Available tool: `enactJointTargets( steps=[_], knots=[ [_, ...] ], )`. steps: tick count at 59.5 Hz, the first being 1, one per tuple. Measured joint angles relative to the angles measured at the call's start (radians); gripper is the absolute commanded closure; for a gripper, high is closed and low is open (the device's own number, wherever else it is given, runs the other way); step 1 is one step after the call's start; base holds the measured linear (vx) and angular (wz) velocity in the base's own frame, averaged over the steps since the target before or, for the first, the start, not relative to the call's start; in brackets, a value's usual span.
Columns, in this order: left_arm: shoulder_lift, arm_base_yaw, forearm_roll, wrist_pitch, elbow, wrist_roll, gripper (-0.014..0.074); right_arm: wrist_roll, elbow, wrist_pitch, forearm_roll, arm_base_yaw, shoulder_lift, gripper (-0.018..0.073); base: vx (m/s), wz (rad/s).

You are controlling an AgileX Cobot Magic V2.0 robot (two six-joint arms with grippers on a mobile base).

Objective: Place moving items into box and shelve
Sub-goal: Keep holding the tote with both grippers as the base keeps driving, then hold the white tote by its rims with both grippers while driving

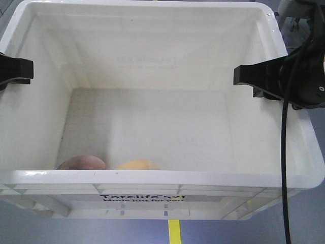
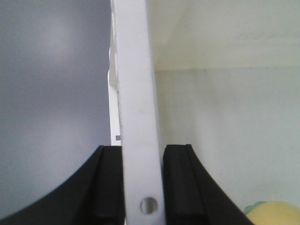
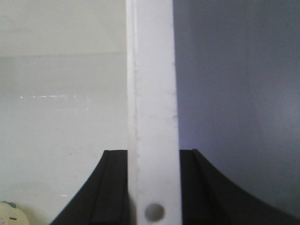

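The white box [image 1: 152, 178] fills the front view, and its print faces me. Inside, against the near wall, lie the moving items: a pinkish-brown plush [image 1: 81, 162] and a yellow-orange plush [image 1: 137, 164]. My left gripper [image 1: 15, 68] is shut on the box's left rim [image 2: 136, 93], one finger outside the wall and one inside. My right gripper [image 1: 254, 76] is shut on the right rim [image 3: 152, 93] in the same way. The yellow-orange plush [image 2: 276, 213] peeks in at the bottom right of the left wrist view. A pale plush edge [image 3: 8, 213] shows at the bottom left of the right wrist view.
Blue-grey floor [image 1: 30, 229] lies under and around the box, with a yellow tape line [image 1: 174, 231] running toward me. A black cable [image 1: 285, 152] hangs from the right arm across the box's right side. Some grey equipment [image 1: 299, 20] stands at the far right.
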Motion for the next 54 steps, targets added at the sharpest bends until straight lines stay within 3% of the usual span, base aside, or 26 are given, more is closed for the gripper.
enactJointTargets(
  steps=[54],
  knots=[
    [0.000, 0.000, 0.000, 0.000, 0.000, 0.000, 0.0530, 0.000, 0.000, 0.000, 0.000, 0.000, 0.000, 0.0432, 0.42, -0.02]
  ],
)
